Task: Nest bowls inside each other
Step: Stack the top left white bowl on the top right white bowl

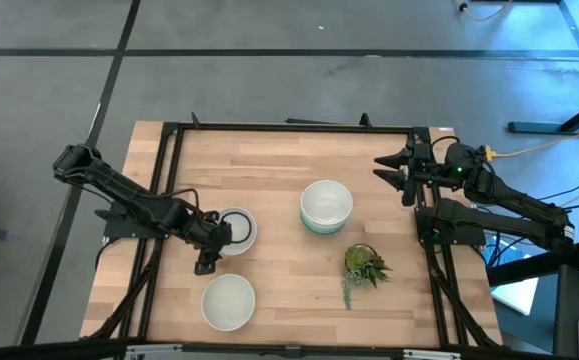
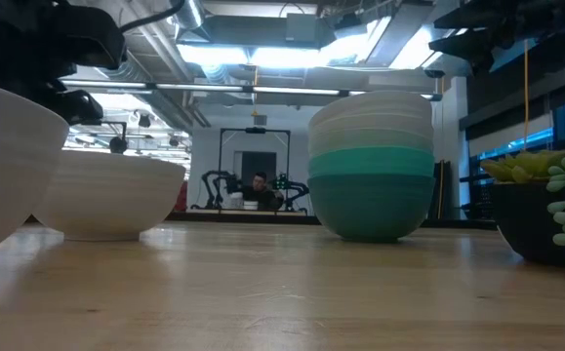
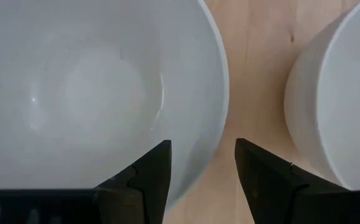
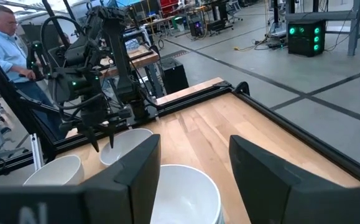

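A stack of nested bowls (image 1: 326,206), white on top with teal ones below (image 2: 370,166), rests on its base mid-table. Two single white bowls stand at the left: one (image 1: 239,228) under my left gripper, the other (image 1: 229,301) nearer the near edge. My left gripper (image 1: 207,258) points down and is open. In the left wrist view its fingers (image 3: 201,174) stand on either side of that bowl's rim (image 3: 214,134), one over the inside and one outside. My right gripper (image 1: 401,172) is open and hovers right of the stack, above the table.
A small spiky green plant in a dark pot (image 1: 364,266) stands near the stack, toward the near right. A black frame (image 1: 289,127) runs along the table's edges. Bare wood lies between the single bowls and the stack. A person (image 4: 5,37) stands beyond the table.
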`<state>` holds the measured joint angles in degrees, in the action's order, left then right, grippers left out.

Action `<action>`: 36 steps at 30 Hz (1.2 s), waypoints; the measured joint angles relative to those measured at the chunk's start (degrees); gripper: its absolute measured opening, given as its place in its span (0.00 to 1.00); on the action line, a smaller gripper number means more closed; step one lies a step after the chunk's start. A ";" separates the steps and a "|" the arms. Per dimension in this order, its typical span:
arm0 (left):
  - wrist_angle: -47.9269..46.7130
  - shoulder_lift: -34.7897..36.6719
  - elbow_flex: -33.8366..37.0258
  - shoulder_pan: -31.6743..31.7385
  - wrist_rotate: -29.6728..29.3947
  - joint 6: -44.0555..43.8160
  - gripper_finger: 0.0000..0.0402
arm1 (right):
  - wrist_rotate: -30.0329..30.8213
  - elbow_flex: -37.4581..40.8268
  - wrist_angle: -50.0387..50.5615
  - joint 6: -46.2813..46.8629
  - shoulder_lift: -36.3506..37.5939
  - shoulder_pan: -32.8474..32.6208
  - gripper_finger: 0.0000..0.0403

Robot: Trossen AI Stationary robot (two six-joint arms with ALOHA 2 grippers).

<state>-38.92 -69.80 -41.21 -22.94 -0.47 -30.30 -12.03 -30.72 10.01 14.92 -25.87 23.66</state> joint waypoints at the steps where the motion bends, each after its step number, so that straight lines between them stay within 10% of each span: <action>1: 0.00 0.00 0.00 0.01 0.02 -0.61 0.43 | 0.00 0.00 0.01 -0.02 0.00 0.00 0.48; 20: -2.63 0.04 0.00 0.04 0.38 -1.07 0.41 | 0.00 0.00 0.06 -0.31 0.00 0.00 0.48; 36: -4.04 0.04 0.00 0.04 -2.11 -1.05 0.20 | 0.00 0.00 0.06 -0.20 0.00 -0.01 0.48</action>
<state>-42.95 -69.76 -41.21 -22.90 -2.58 -31.35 -12.03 -30.72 10.07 14.71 -25.87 23.65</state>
